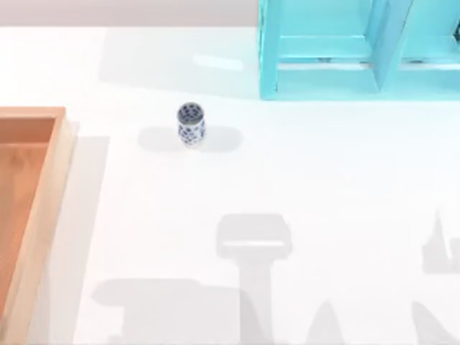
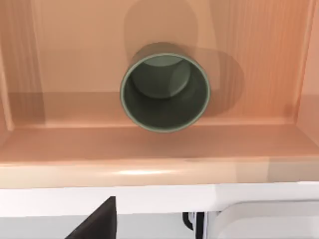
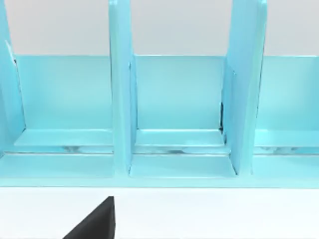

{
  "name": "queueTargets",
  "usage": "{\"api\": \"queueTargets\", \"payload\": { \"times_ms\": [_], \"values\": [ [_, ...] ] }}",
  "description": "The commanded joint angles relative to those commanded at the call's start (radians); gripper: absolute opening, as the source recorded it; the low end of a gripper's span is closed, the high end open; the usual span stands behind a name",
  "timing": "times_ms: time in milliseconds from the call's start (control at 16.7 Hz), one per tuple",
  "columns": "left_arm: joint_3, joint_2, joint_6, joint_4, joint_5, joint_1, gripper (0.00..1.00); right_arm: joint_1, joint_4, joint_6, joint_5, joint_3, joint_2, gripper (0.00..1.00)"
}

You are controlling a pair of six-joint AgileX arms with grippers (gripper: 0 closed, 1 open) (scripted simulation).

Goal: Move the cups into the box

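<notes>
The white cup with the blue floral pattern stands upright on the white table, to the right of the box, which lies at the table's left edge. The dark olive-grey cup stands upright inside the box, on its orange-brown floor behind the near rim wall. A dark part of my left gripper shows in the left wrist view, on the near side of that wall and apart from the cup. A dark part of my right gripper shows over bare table in front of the turquoise frame, holding nothing that I can see.
A turquoise shelf-like frame with upright dividers stands at the table's back right, and its compartments face the right wrist camera. Arm shadows fall across the front of the table.
</notes>
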Motion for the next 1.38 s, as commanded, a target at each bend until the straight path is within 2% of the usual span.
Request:
{"api": "queueTargets", "payload": {
  "times_ms": [300,540,720,1140,1380],
  "values": [
    [0.003,0.002,-0.001,-0.001,0.0,0.001,1.0,0.0,0.0,0.0,0.0,0.0,0.0,1.0],
    [0.113,0.108,-0.084,-0.003,-0.012,-0.085,1.0,0.0,0.0,0.0,0.0,0.0,0.0,1.0],
    [0.307,0.293,-0.21,-0.003,-0.033,-0.213,1.0,0.0,0.0,0.0,0.0,0.0,0.0,1.0],
    [0.924,0.833,-0.584,0.02,-0.101,-0.6,1.0,0.0,0.0,0.0,0.0,0.0,0.0,1.0],
    [1.161,1.047,-0.759,0.052,-0.126,-0.781,1.0,0.0,0.0,0.0,0.0,0.0,0.0,1.0]
  ]
}}
